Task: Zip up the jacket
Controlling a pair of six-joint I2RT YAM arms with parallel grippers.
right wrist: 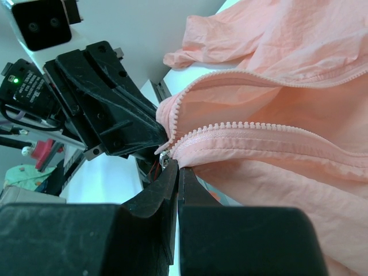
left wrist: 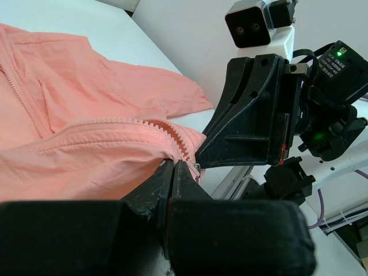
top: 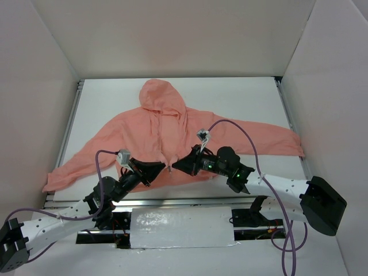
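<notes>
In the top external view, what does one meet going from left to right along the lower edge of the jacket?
One sleeve end of the salmon-pink soft fabric hooded jacket → black left gripper → black right gripper → other sleeve end.

A white tabletop (top: 230,95) fills the middle of the overhead view. White panels box it in: a back wall (top: 172,34) at 12 o'clock, a left wall (top: 29,103) at 9 and a right wall (top: 336,98) at 3. A metal rail (top: 72,123) runs along the table's 9 o'clock edge, a second rail (top: 291,118) along its 3 o'clock edge. At 6 o'clock a crinkled silvery-white sheet (top: 181,227) lies just below the table's near edge.
</notes>
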